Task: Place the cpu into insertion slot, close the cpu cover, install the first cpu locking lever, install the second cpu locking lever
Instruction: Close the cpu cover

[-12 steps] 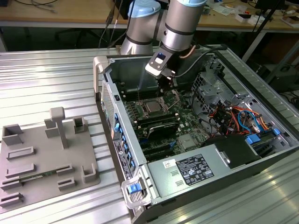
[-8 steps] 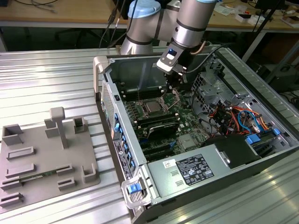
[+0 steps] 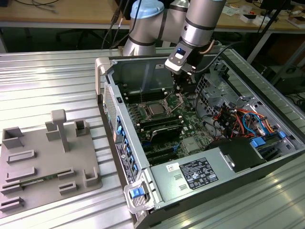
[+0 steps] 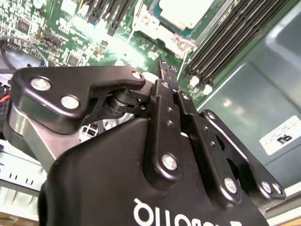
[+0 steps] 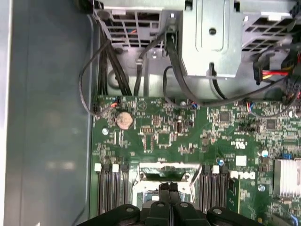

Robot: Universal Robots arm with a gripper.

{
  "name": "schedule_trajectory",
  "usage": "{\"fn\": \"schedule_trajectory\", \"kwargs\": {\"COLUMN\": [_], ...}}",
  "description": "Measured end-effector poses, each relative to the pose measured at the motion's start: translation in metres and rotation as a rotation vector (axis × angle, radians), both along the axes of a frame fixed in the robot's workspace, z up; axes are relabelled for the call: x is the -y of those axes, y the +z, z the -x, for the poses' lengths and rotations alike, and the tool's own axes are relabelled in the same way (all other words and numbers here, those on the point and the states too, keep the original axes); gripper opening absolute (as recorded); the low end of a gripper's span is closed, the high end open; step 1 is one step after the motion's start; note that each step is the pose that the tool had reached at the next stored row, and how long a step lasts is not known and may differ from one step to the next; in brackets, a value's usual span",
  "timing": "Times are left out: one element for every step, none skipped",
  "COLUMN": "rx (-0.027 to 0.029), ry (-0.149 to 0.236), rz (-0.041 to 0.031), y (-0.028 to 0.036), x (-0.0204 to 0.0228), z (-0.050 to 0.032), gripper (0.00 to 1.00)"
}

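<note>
**Cpu seated, gripper at the slot's edge, fingers clenched**

Nearest in the exterior view: a grey fixture plate (image 3: 47,167) on the ribbed metal table (image 3: 57,86), well apart from the slot (image 4: 155,27) and outside the open computer case (image 3: 125,157). Inside the case, the power supply box (image 3: 190,174) sits on the near side of the slot. A pale heatsink (image 3: 190,145) lies between them.

The black memory slots (image 3: 159,125) run just beside the slot on its near side. In the first wrist view more of them flank it on both sides.

The cpu (image 3: 155,109) lies flat in the slot, silvery top up.

The gripper (image 3: 181,90) hangs just past the slot's far edge. Its fingers (image 4: 162,94) are pressed together with nothing visible between them. In both wrist views the tips are close over the board, next to the slot frame.

The cover (image 5: 162,170) looks tilted up off the slot at the gripper's side. I can't tell whether the fingertips touch it.

Beyond the slot are a coin cell (image 5: 124,120), black cables (image 5: 108,70) and the drive cage (image 5: 211,37). Farthest off, the arm (image 3: 200,19) rises over the case's rear wall.
</note>
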State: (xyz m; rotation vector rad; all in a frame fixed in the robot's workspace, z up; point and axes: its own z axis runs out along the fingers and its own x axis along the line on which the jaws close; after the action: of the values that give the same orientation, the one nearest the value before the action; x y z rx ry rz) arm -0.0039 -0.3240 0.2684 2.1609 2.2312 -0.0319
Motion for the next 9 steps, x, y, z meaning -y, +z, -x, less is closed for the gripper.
{"fn": "schedule_trajectory", "kwargs": {"rx": [0.0000,0.0000,0.0000,0.0000,0.0000,0.0000,0.0000,0.0001,0.0000], "ry": [0.000,0.000,0.000,0.000,0.000,0.000,0.000,0.000,0.000], "rz": [0.0001,0.0000,0.0001,0.0002,0.0003,0.0005,0.0007,0.0006,0.0006], "y": [0.0001,0.0001,0.0001,0.0001,0.0001,0.0001,0.0001,0.0001,0.0000], "x": [0.0000,0.0000,0.0000,0.0000,-0.0001,-0.0001,-0.0002,-0.0003,-0.0004], "z": [-0.0021,-0.0052,-0.0078,-0.0119,-0.0177,-0.0242,-0.0310,-0.0357,-0.0377], "gripper": [0.11,0.11,0.11,0.11,0.11,0.11,0.11,0.11,0.11]}}
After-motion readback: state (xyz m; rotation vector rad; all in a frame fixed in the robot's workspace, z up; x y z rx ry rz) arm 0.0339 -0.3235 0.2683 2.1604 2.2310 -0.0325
